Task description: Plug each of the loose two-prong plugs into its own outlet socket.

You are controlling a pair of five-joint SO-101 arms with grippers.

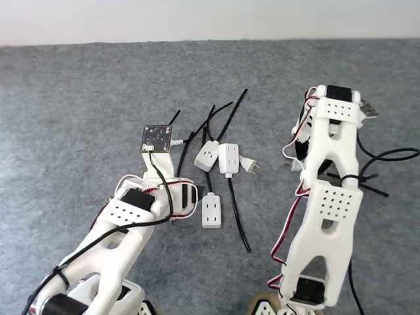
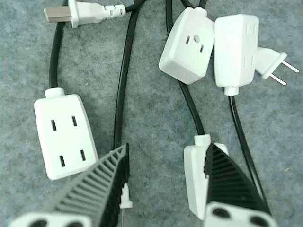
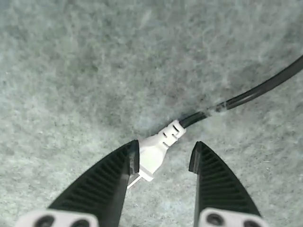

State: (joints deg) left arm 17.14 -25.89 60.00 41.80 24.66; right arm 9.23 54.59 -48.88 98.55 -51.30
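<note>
Three white outlet sockets (image 1: 207, 155) (image 1: 228, 157) (image 1: 211, 210) lie among black cords at the table's middle. A loose two-prong plug (image 1: 250, 165) rests right of them. My left gripper (image 2: 165, 161) hangs open above the cords. Beside one finger lies a socket block (image 2: 64, 135); a second block (image 2: 195, 172) is partly hidden by the other finger. Two more blocks (image 2: 187, 45) (image 2: 236, 49) and two plugs (image 2: 83, 12) (image 2: 272, 64) lie farther off. My right gripper (image 3: 163, 153) is open low over the carpet, with a white plug (image 3: 154, 156) between its fingers, touching one finger (image 3: 113, 175).
Grey carpet (image 1: 79, 98) covers the table. Black cords (image 1: 226, 115) fan out behind the sockets, and one cord (image 1: 237, 220) trails toward the front. More black cable (image 1: 387, 157) loops right of the right arm (image 1: 331, 197). The left arm (image 1: 125, 230) reaches in from the front left.
</note>
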